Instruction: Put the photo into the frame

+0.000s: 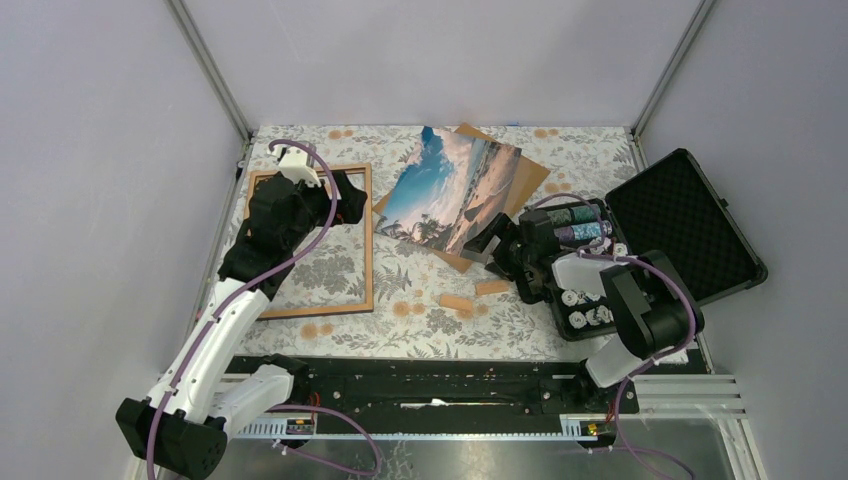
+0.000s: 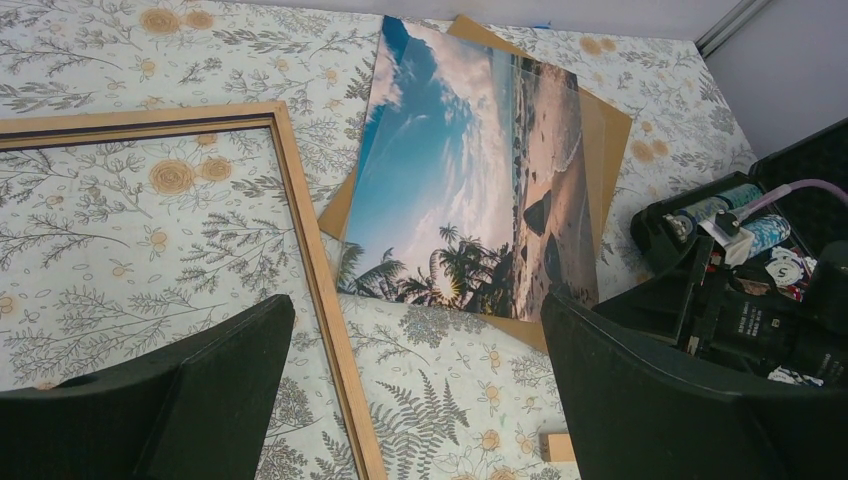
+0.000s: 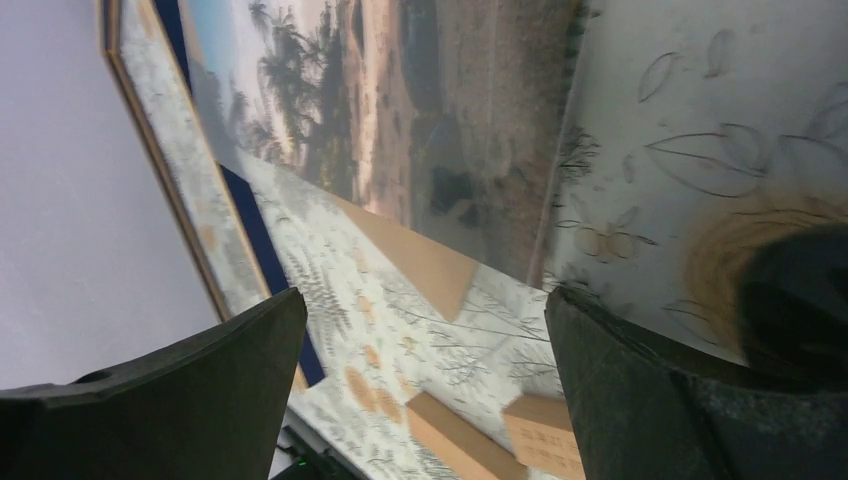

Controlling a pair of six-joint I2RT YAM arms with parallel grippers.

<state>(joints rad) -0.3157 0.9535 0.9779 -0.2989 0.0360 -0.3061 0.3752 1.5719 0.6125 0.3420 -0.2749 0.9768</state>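
- The photo (image 1: 455,190) is seen lying picture side up at the far middle of the bench (image 1: 420,320), turned at a slant.
- It is carried on a plain brown backing board (image 1: 527,178), whose corners are left showing beyond its edges.
- The frame (image 1: 368,240) is laid flat to the left of the photo, light wood face up, with the floral bench cover showing through its opening; its right rail is just beside the board's left corner.
- The left fingers (image 1: 335,205) are held above the far part of the frame, spread fully wide, and nothing is gripped.
- The right fingers (image 1: 497,245) are set at the photo's near right corner, likewise spread wide with nothing between them.
- Two small wooden blocks (image 1: 455,301) are found on the bench nearer than the photo.
- An open black case (image 1: 680,220) is placed at the right edge.
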